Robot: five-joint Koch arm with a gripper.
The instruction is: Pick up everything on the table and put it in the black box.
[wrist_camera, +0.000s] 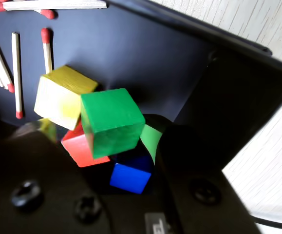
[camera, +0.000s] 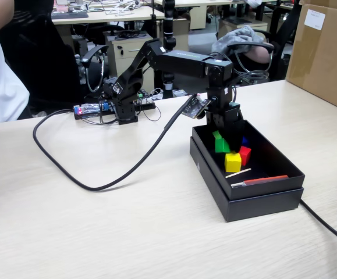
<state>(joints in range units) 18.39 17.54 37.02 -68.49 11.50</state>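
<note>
The black box (camera: pixel 261 195) sits on the table (camera: pixel 98 232), right of centre in the fixed view. All the cubes lie inside it in one pile: the green cube (wrist_camera: pixel 112 126) rests tilted on the red cube (wrist_camera: pixel 80 148) and the blue cube (wrist_camera: pixel 130 176), and the yellow cube (wrist_camera: pixel 63 96) leans against them. The fixed view shows the green cube (camera: pixel 222 146), yellow cube (camera: pixel 233 161), red cube (camera: pixel 245 154) and blue cube (camera: pixel 245 140). My gripper (wrist_camera: pixel 98 132) hangs down into the box over the pile, open, its jaws standing either side of the green cube without clamping it.
Matchsticks (wrist_camera: pixel 17 73) lie on the box floor beside the pile, along with a flat red-and-grey tool (camera: pixel 261 181). A thick black cable (camera: pixel 98 186) loops across the table left of the box. A brown carton (camera: pixel 325 52) stands at the far right.
</note>
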